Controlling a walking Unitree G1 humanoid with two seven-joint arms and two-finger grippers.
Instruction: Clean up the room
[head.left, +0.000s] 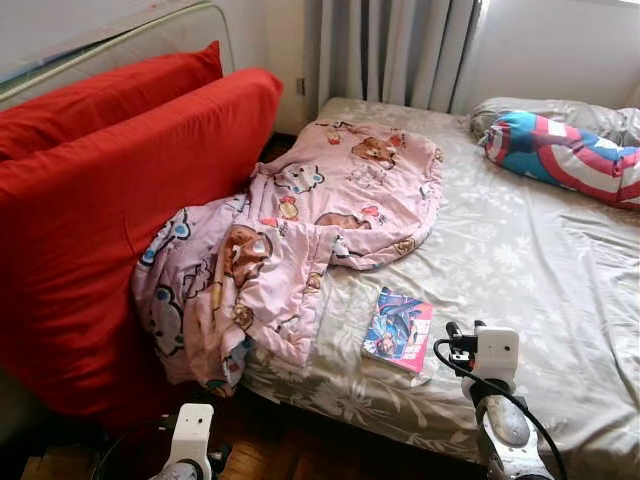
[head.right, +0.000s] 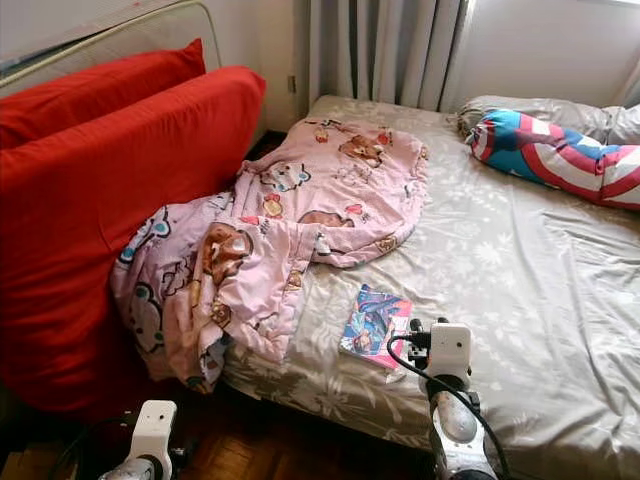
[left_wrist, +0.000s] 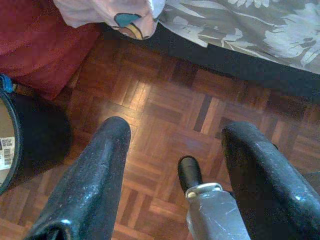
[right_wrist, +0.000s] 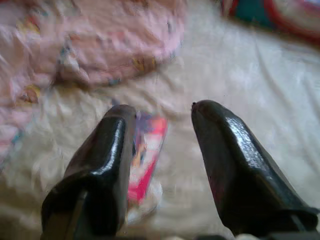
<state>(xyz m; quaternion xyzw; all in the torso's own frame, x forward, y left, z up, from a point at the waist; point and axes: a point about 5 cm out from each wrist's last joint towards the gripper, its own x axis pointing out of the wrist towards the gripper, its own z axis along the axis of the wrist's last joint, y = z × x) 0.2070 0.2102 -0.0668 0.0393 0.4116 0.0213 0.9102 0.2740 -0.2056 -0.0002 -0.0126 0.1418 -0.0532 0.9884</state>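
A crumpled pink cartoon blanket (head.left: 300, 230) lies on the bed's left side, and one end hangs over the front edge. A small colourful book (head.left: 398, 329) rests flat on the grey floral sheet (head.left: 520, 260) near the front edge. My right gripper (right_wrist: 162, 112) hovers open over the sheet, with the book (right_wrist: 145, 160) off to its left. Low at the bed's front left corner, my left gripper (left_wrist: 177, 130) is open over the parquet floor (left_wrist: 165, 100), holding nothing.
Two big red cushions (head.left: 110, 200) lean against the headboard at the left. A red, white and blue shield-pattern pillow (head.left: 565, 155) lies at the far right of the bed. A dark round bin (left_wrist: 30, 140) stands on the floor by the left gripper. Grey curtains (head.left: 400, 50) hang behind.
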